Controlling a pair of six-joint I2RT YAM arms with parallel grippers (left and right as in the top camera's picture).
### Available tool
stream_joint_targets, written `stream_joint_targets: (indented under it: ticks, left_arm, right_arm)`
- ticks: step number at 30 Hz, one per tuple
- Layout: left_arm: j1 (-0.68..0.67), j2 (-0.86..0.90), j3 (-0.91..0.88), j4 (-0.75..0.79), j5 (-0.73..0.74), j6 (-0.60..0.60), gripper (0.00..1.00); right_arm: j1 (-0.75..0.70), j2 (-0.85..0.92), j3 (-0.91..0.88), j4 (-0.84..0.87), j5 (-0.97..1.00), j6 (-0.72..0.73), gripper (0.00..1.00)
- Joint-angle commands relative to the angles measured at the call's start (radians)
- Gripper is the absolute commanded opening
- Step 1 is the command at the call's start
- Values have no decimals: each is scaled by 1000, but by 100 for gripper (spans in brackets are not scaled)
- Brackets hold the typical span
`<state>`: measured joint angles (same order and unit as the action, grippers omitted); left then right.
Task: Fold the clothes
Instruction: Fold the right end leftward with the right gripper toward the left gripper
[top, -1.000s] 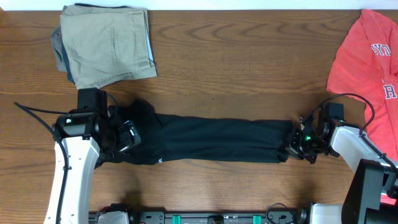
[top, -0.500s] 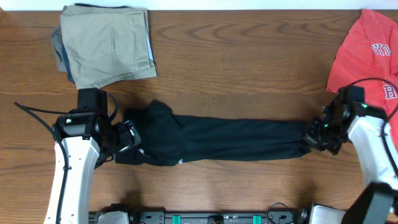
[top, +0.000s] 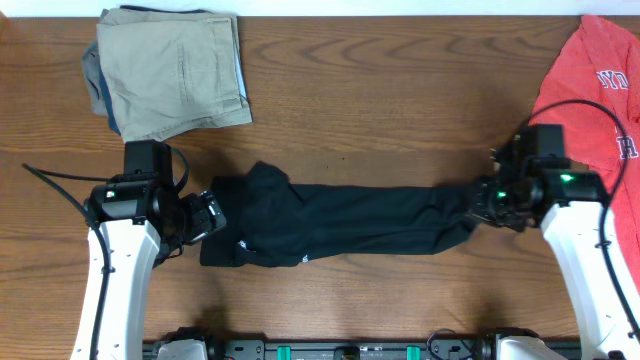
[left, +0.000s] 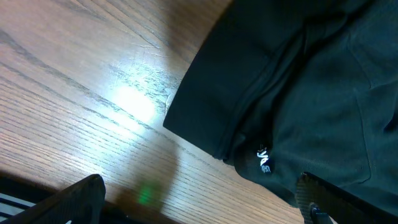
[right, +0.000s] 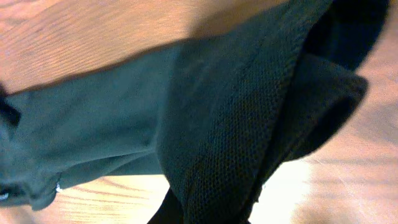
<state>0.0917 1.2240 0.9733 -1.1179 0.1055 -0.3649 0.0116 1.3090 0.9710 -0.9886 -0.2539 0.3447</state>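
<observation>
Pinching the garment (top: 350, 222) at centre right, the right gripper (top: 479, 211) is clamped; the left gripper (top: 207, 219) gapes empty. Looks soft, limp: I'd grab corners.

The left arm (top: 115, 270) extends from the 7 o'clock corner, its wrist bent so the left gripper (top: 210, 216) points almost straight down, its 2 fingers spread wide. The right arm (top: 585, 270) extends from 5 o'clock, and the right gripper (top: 484, 206) points mostly down, pinched tight on the black garment (top: 360, 225).
</observation>
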Motion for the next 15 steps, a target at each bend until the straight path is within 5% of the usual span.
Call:
stream_joint_targets:
  ticks: [1,15]
  left_arm:
    - [7,-2,-4,0,3,12,98]
    - [7,-1,-4,0,3,12,98]
  right_arm:
    - [78,11,-23,32,-17,35,1]
    - [344,103,-77,220,-16,194,1]
